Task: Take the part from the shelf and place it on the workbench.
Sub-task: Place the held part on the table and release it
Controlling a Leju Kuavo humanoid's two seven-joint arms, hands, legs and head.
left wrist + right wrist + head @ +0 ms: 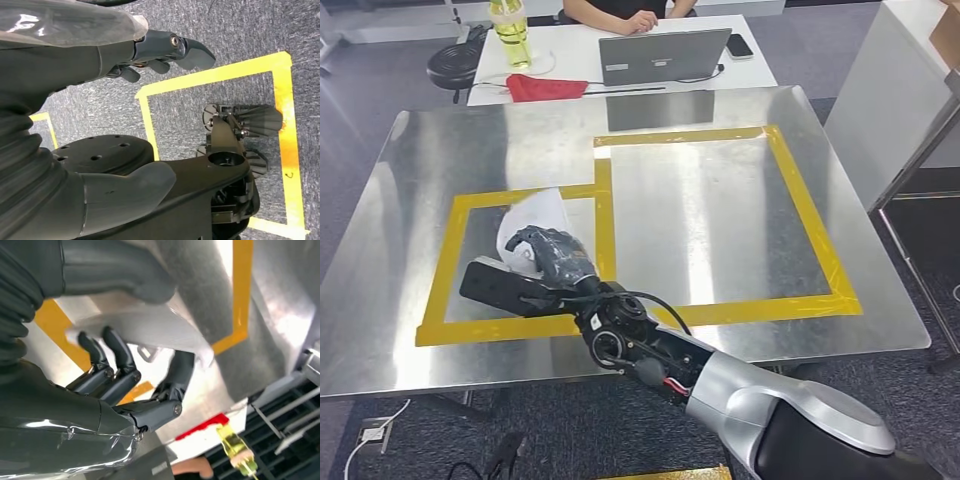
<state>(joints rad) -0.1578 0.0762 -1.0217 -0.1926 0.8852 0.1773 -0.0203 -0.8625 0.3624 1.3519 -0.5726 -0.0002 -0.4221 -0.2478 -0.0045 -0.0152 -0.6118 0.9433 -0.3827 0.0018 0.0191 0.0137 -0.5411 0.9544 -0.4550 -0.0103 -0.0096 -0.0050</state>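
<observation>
Fingers (120, 357) of the right hand (546, 255) are grasping the white part (535, 215) over the desk (697, 210), inside yellow tape (604, 215); laptop (663, 55) sitting beyond.

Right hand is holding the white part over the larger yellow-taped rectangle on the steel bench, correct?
Not quite. The right hand does hold the white part over the steel bench, but the head view shows it over the smaller yellow-taped rectangle, the one on the robot's left, not the larger rectangle.
</observation>
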